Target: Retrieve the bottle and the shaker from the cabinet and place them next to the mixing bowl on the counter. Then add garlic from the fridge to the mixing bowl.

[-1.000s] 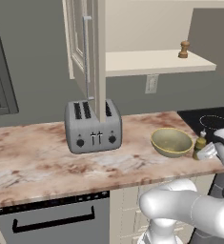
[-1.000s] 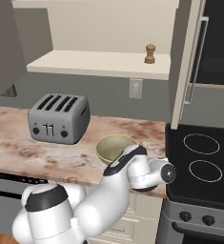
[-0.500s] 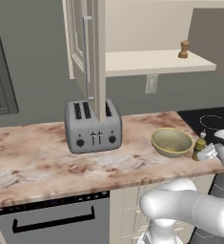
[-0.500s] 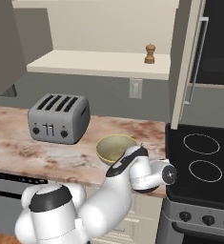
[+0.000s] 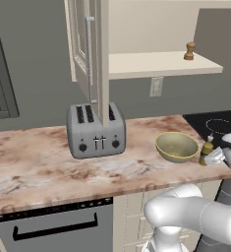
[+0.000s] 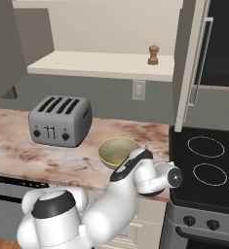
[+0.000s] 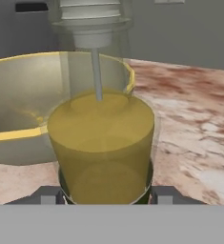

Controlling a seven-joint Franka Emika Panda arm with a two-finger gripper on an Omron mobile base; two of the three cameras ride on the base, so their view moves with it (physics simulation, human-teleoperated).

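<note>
The olive-yellow bottle (image 7: 101, 143) stands upright with its pale spout up, and my gripper (image 7: 104, 193) is shut on its lower body, one fingertip (image 7: 49, 194) on each side. On the marbled counter (image 5: 38, 167) the bottle (image 5: 206, 151) is just right of the mixing bowl (image 5: 177, 146), close to the front edge, with my gripper (image 5: 213, 157) to its right. The bowl (image 7: 27, 105) is just left of the bottle. The brown shaker (image 5: 189, 50) stands on the shelf (image 5: 156, 64) of the open cabinet (image 5: 85, 49). The garlic and the fridge are out of view.
A grey four-slot toaster (image 5: 96, 130) sits on the counter left of the bowl (image 6: 117, 151), under the open cabinet door. The black stovetop (image 6: 206, 160) borders the counter on the right. The shaker (image 6: 154, 55) is high above the bowl.
</note>
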